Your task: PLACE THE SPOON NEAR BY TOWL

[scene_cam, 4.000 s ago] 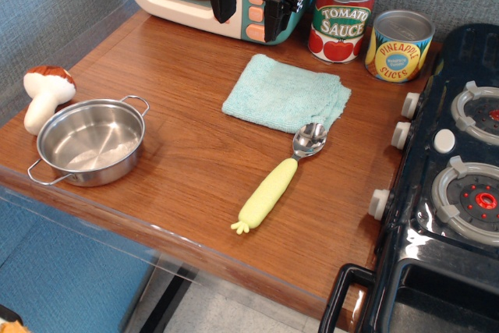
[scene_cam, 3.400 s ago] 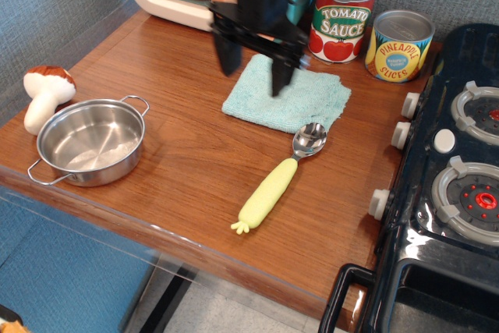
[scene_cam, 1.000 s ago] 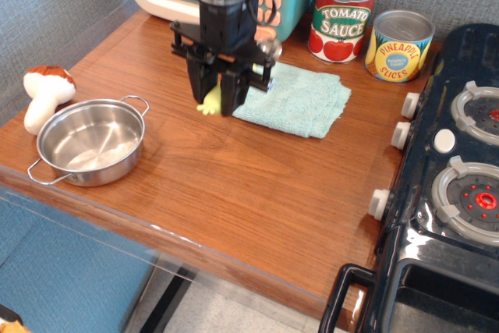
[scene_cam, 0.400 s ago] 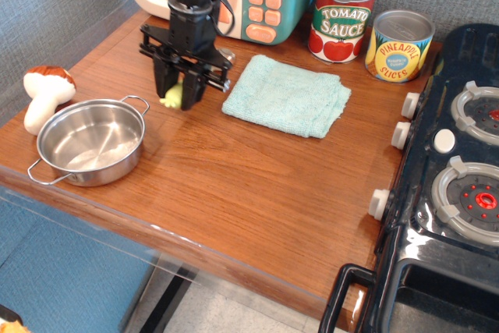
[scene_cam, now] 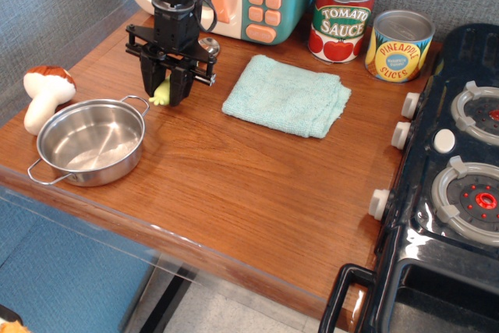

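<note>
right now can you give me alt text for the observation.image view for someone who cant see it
A robot pincer holds a spoon by its yellow-green handle over a wooden counter, left of a folded aqua towel. A steel pot and toy mushroom sit further left; two cans and a toy stove are to the right.

The single arm comes down from the top edge of the view, its black wrist column standing close to vertical over the rear left part of the worktop [scene_cam: 234, 169]. A dark cable loops away from it toward the upper left corner. At the bottom of the wrist a flat black crossbar spreads sideways, and from it two black fingers [scene_cam: 147, 82] point straight down. The hand [scene_cam: 164, 89] is closed on the spoon [scene_cam: 161, 93]: the pale yellow-green handle end shows between the fingertips and the shiny bowl pokes out behind the crossbar. The fingertips are close above the wood; whether they touch it cannot be told.
</note>
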Controlling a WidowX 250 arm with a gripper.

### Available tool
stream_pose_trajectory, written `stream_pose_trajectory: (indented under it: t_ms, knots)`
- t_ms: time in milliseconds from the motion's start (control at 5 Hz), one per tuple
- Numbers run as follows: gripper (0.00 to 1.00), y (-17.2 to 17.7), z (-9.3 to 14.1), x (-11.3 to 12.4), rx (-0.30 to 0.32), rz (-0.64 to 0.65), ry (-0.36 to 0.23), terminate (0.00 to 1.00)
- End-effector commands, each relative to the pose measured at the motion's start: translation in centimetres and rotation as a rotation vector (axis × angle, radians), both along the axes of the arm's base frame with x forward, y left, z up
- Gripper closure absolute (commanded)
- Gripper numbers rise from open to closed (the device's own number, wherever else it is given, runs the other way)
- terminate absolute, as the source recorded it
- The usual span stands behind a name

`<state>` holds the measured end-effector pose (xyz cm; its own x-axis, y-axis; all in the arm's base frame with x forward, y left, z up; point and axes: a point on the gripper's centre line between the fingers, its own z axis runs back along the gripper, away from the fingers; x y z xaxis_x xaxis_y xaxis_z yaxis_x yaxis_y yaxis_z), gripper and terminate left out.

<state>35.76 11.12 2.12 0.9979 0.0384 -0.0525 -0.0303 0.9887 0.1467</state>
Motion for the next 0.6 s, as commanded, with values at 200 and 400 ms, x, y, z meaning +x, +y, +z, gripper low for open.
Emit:
stream_pose_trajectory:
  t_ms: [200,400]
  knots:
    - [0.00,0.5,4.6,-0.5,-0.029,-0.019,-0.136,0.00]
    - [0.00,0.2,6.8,-1.1,-0.018,-0.016,-0.198,0.00]
